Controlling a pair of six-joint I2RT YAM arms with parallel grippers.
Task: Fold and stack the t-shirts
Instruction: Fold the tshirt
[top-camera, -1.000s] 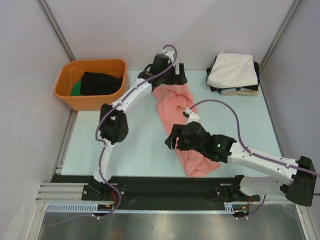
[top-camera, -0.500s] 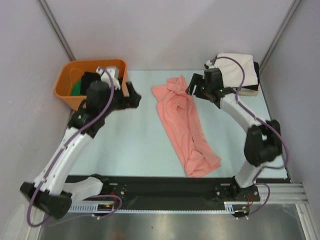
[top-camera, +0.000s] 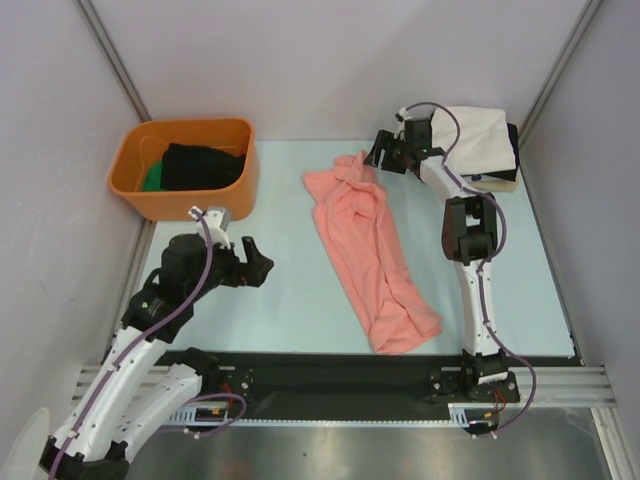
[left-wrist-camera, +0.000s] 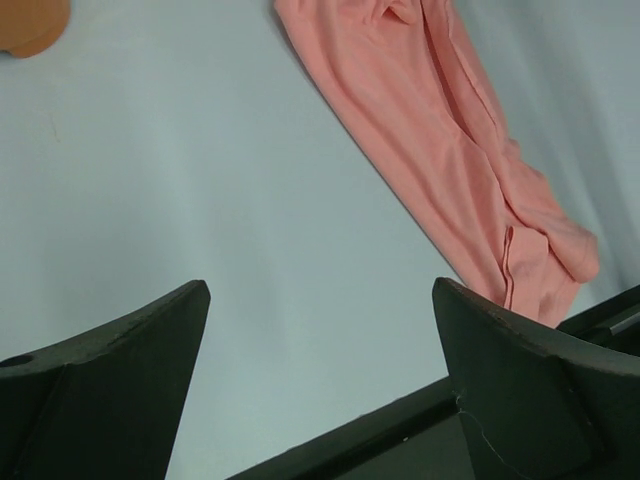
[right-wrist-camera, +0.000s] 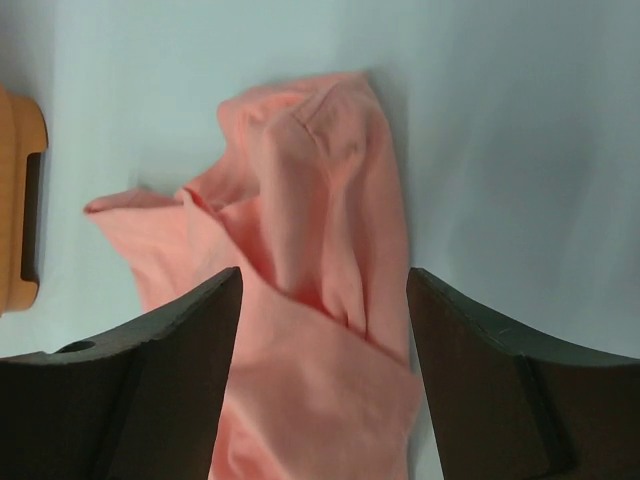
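A salmon-pink t-shirt (top-camera: 368, 250) lies crumpled in a long strip down the middle of the table, also seen from the left wrist (left-wrist-camera: 450, 150) and the right wrist (right-wrist-camera: 310, 250). Folded t-shirts (top-camera: 470, 142), cream-white on top, are stacked at the far right. My right gripper (top-camera: 380, 152) hovers open at the pink shirt's far end, next to that stack; the cloth shows below its spread fingers (right-wrist-camera: 323, 275), not pinched. My left gripper (top-camera: 257, 268) is wide open over bare table, left of the shirt, holding nothing (left-wrist-camera: 320, 290).
An orange tub (top-camera: 150, 190) with dark and green cloth inside stands at the far left; its edge shows in the wrist views (left-wrist-camera: 30, 20) (right-wrist-camera: 15, 200). Grey walls close in on three sides. A black rail (top-camera: 330, 375) runs along the near edge.
The left arm has pulled back from the shirt's far end to the near left. The right arm has moved from the shirt's near end to its far end. The shirt lies much as before.
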